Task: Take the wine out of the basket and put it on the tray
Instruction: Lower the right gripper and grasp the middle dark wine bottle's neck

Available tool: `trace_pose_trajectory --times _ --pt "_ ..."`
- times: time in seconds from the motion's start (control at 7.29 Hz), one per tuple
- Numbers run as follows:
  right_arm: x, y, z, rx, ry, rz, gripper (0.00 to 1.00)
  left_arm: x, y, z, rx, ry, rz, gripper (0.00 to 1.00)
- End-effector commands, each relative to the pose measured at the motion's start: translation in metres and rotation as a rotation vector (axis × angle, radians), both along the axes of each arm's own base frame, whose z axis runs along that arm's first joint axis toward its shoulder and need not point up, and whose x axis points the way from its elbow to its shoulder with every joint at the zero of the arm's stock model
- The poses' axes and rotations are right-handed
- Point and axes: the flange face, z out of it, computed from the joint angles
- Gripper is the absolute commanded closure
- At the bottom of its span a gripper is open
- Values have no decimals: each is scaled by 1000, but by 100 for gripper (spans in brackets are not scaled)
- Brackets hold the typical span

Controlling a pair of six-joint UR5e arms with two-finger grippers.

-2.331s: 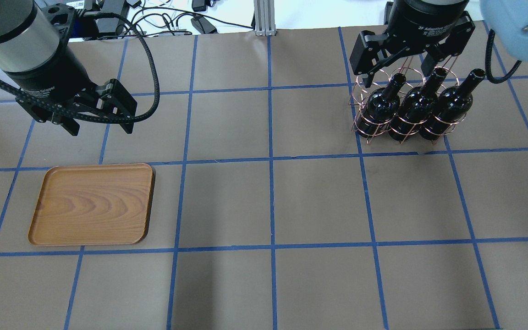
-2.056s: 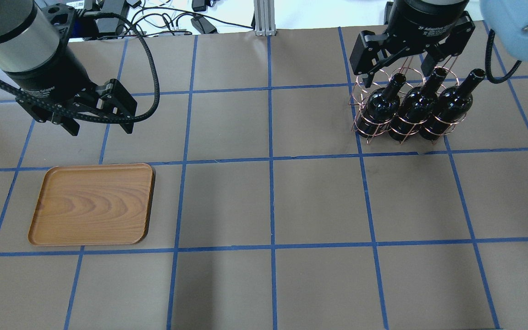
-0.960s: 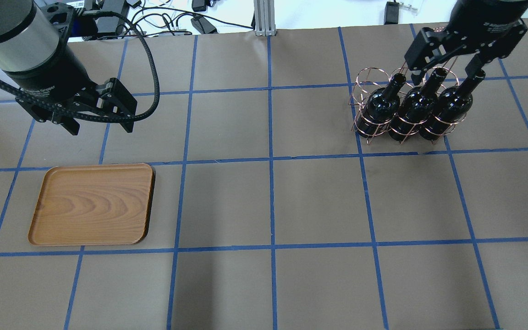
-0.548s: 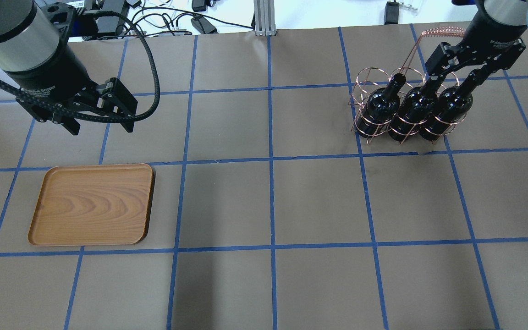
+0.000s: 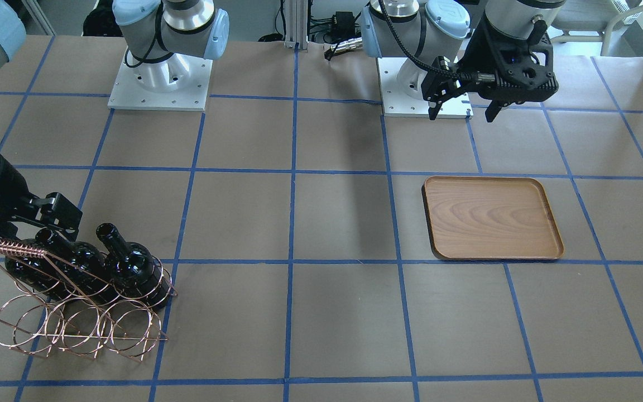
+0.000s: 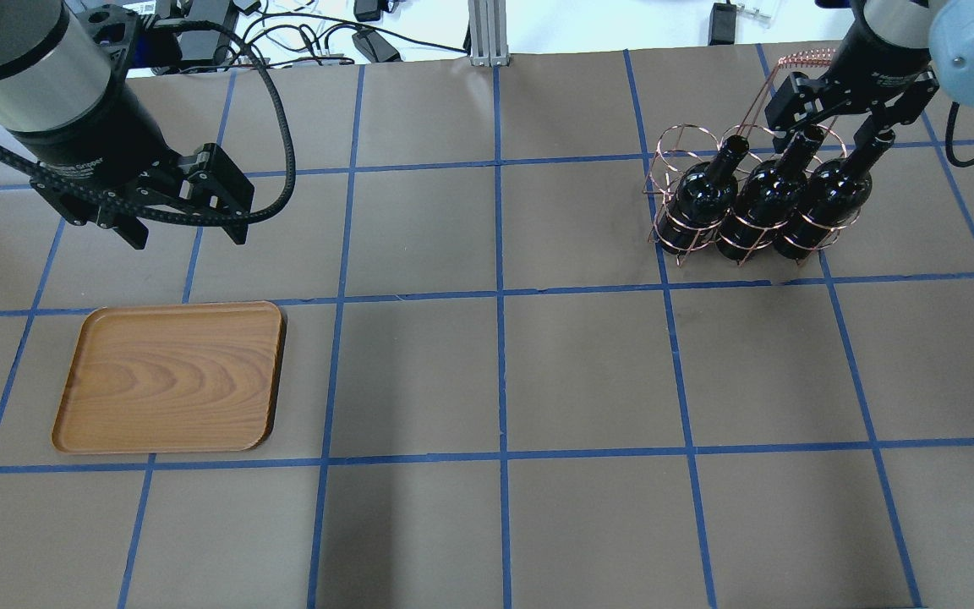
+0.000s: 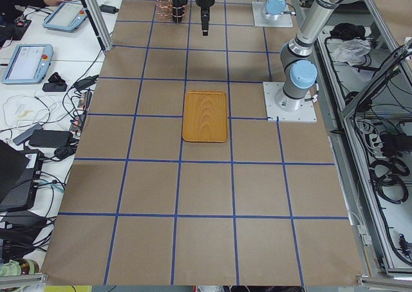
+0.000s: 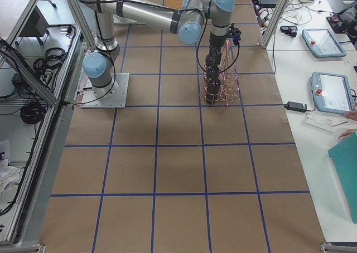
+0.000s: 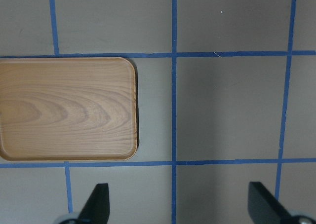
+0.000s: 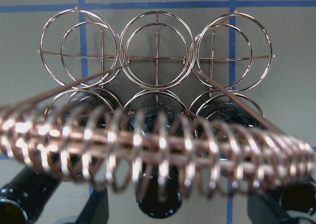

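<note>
Three near-black wine bottles stand side by side in the copper wire basket [image 6: 680,149] at the far right: left [image 6: 703,194], middle [image 6: 766,199], right [image 6: 825,199]. My right gripper [image 6: 829,127] is open just above their necks, beside the coiled handle [image 6: 804,61]. In the right wrist view the handle [image 10: 158,152] blurs across the front, and the middle bottle's mouth [image 10: 158,200] lies between my fingertips [image 10: 98,204]. The brown wooden tray [image 6: 170,376] lies empty at the near left. My left gripper [image 6: 185,233] hangs open and empty behind it.
The basket's rear row of rings [image 10: 157,49] is empty. Both arm bases [image 5: 159,84] stand at the table's robot side. A metal post [image 6: 483,34] and cables lie past the far edge. Blue tape lines grid the brown table [image 6: 495,372].
My right gripper has moved right from over the basket's left part, dropped toward the bottle necks, then shifted slightly back left. The handle now shows. The left arm, bottles and tray have not moved.
</note>
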Motion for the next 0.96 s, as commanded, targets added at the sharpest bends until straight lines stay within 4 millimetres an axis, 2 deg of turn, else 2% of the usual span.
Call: trace_pose_trajectory --times 0.0,0.27,0.41,0.55,0.69,0.82 --pt "6 -7 -9 6 0 -9 11 0 0 0 1 -2 -1 0" --pt "3 -6 -14 30 17 -3 20 0 0 0 0 -2 -1 0" --pt "4 -6 -11 25 20 -6 25 0 0 0 -2 1 0 0" --pt "4 -6 -14 35 20 -3 45 0 0 0 -2 1 0 0" --pt "4 -7 -16 39 16 -3 51 1 0 1 -2 0 0 0" --pt "5 -7 -17 39 5 -3 67 1 0 0 -2 0 -4 0"
